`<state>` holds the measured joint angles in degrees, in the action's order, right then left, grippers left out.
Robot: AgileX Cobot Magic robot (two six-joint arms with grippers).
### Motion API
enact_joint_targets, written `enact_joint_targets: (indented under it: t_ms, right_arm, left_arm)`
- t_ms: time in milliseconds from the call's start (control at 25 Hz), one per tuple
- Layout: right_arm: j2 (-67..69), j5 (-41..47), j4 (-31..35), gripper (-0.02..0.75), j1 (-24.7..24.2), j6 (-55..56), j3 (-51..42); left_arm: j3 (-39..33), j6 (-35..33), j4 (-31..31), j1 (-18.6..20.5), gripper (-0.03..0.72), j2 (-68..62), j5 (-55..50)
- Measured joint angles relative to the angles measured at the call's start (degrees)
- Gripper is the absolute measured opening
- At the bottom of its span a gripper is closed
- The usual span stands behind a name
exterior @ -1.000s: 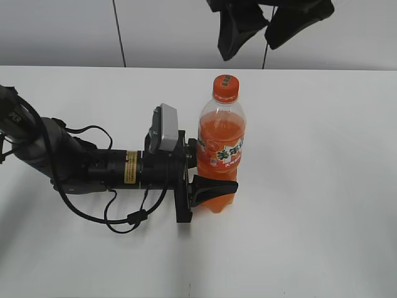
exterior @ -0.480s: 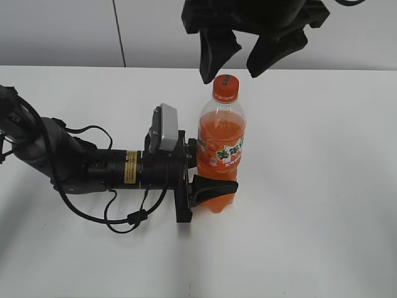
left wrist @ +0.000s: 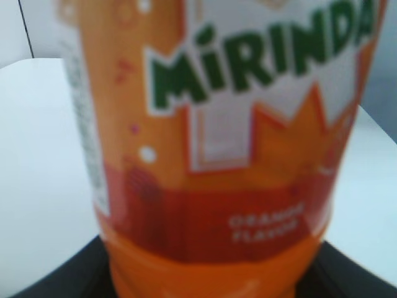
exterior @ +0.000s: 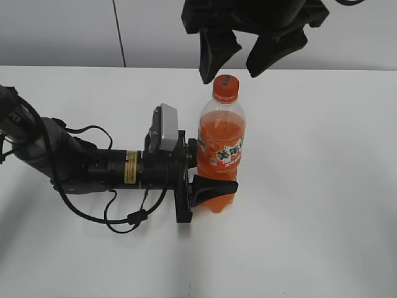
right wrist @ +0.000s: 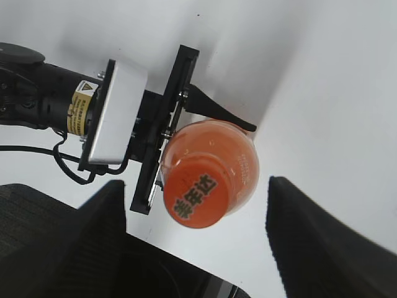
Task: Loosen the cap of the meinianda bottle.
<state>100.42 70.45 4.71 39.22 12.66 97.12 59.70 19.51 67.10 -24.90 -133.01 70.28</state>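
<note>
Hovering just above the cap [exterior: 226,87], the right hand [exterior: 238,65] has come down from higher up over the last second — its 2 dark fingers [exterior: 213,57] hang spread wide, empty, one on each side of the cap and not yet touching it. That descent suggests the approach is nearly done; what remains, I judge, is a short drop, a close on the ribbed sides and the twist.

The meinianda bottle [exterior: 221,149] stands upright near the middle of the white tabletop [exterior: 322,186], somewhat toward its far edge. The left hand [exterior: 200,169] reaches in from the left edge and clamps the bottle's lower body, holding it steady; nothing about that grip has shifted.

The right wrist view looks straight down on the cap — it sits between the 2 fingers, about midway. The left wrist view is filled by the blurred label alone, confirming the bottle sits close against the left hand; the cap is out of its sight.
</note>
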Motion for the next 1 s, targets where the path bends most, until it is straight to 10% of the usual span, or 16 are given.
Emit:
enact_joint_targets:
  t_ms: [1000]
  right_arm:
    - [2.3, 0.0, -0.8, 0.525, 0.0, -1.5, 0.0]
  left_arm:
    - [0.0, 0.0, 0.0, 0.0, 0.394, 0.0, 0.0]
